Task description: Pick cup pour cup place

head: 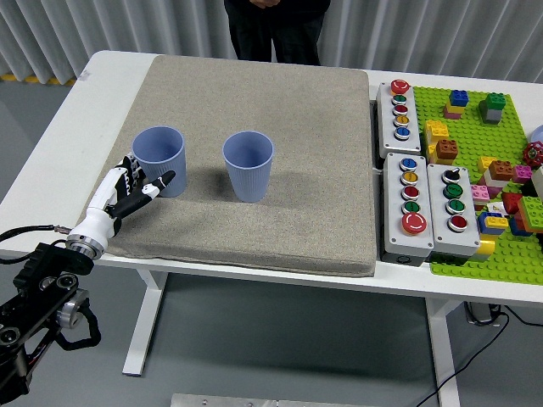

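Observation:
Two blue ribbed cups stand upright on the beige mat (280, 144). The left cup (159, 159) is near the mat's left edge, the right cup (249, 164) sits a hand's width to its right. My left hand (134, 189), white with black fingers, is at the left cup's near-left side, fingers spread around the cup's lower wall. The thumb tip touches or nearly touches the cup's front. The hand holds nothing. My right hand is out of view.
Grey button boxes (422, 202) lie right of the mat, and a green baseplate (488, 161) with several loose bricks lies beyond them. A person in dark clothes (273, 30) stands at the far side, hands off the table.

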